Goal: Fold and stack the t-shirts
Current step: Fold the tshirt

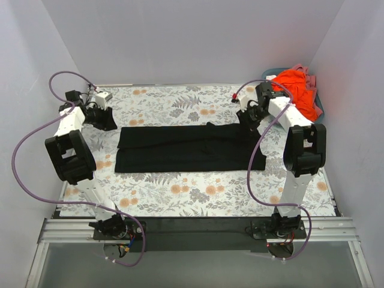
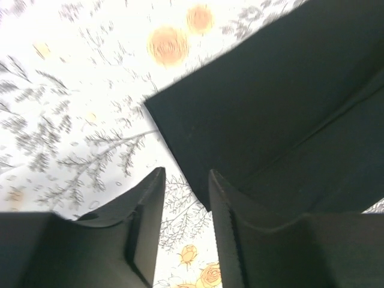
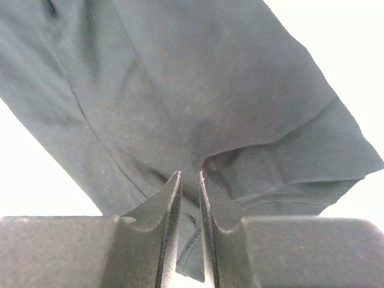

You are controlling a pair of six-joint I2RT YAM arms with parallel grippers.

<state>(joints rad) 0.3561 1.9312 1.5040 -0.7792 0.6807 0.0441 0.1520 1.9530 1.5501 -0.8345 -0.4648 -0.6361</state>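
So the black t-shirt (image 1: pixel 186 149) was laid out across the middle of the floral tablecloth (image 1: pixel 180 192), folded into one long flat strip running left to right. It looked pretty tidy, with a small bump of cloth sticking up along the far edge near the right end.

The left gripper (image 1: pixel 109 123) sat low over the table, just off the shirt's far left corner. In the left wrist view the gripper (image 2: pixel 186 198) had its fingers spread apart with nothing between them but flower print. The corner of the black t-shirt (image 2: pixel 282 102) sat just beyond the right finger, and I couldn't tell if it was touching.

The right gripper (image 1: pixel 248 124) was above the right end of the shirt. In its own wrist camera the gripper (image 3: pixel 188 179) had its fingers squeezed nearly together. The dark cloth (image 3: pixel 198 90) puckered into a little ridge right below the tips, but the gripper wasn't holding the black tee. That view was washed out, which made the shirt look greyish there.

Over in the far right corner, the orange-red shirt (image 1: pixel 295 89) was heaped in the teal basket (image 1: pixel 271 72), well apart from the black one. A bit of pink cloth (image 1: pixel 308 74) poked out behind it, but it was too small to say more.
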